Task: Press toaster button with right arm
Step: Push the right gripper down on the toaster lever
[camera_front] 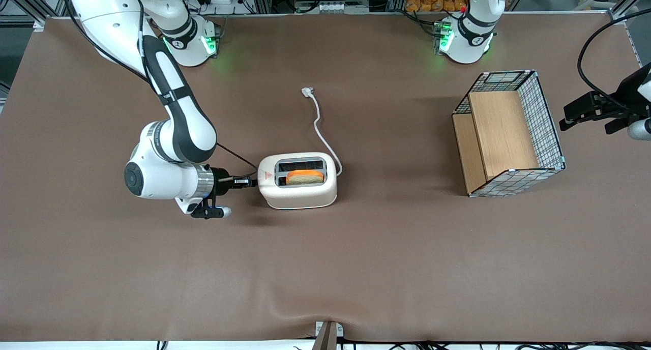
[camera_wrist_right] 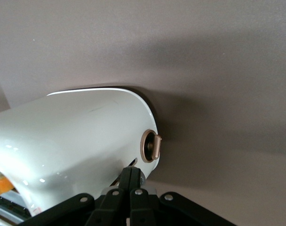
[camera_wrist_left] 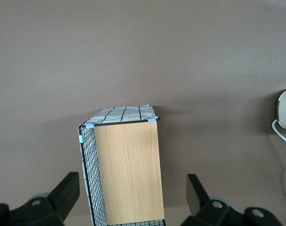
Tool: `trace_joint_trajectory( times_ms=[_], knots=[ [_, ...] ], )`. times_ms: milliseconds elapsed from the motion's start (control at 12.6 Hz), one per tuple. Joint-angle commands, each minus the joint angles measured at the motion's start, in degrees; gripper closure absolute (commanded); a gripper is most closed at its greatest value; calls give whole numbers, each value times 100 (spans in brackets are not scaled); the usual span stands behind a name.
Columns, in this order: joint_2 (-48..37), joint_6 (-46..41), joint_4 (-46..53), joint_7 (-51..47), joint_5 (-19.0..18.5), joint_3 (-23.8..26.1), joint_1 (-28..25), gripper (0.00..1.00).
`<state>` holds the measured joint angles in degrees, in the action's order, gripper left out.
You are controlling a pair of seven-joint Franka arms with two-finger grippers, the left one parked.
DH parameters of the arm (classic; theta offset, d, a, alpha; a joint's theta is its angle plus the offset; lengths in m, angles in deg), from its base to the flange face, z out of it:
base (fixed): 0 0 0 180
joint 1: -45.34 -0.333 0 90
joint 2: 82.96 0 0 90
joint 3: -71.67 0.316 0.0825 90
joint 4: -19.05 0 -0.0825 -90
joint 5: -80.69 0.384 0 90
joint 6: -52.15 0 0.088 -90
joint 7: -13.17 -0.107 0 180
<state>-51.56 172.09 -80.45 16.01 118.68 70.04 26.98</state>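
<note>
Toaster (camera_front: pixel 297 181) sits on the brown surface (camera_front: pixel 356 268), its narrow end right at the fingers' (camera_wrist_right: pixel 130 181) tips. Fingers pressed together, holding nothing, touching that end just beside the toaster button (camera_wrist_right: pixel 150 146). Bread slice (camera_front: pixel 304 177) in one slot.

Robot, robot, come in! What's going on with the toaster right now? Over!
Gripper shut, fingertips at the toaster's narrow end, by the red triangle. Bread sits in one slot. Nothing in the way.
</note>
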Motion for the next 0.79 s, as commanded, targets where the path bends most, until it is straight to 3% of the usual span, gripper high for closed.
trace_joint_trajectory(
  times_ms=[0, 317, 713],
  knots=[
    [174, 380, -26, 173, 148, -30, -167, 100],
    [323, 556, -87, 523, 533, -39, -194, 100],
    [394, 636, -78, 595, 570, -39, -212, 100]
  ],
)
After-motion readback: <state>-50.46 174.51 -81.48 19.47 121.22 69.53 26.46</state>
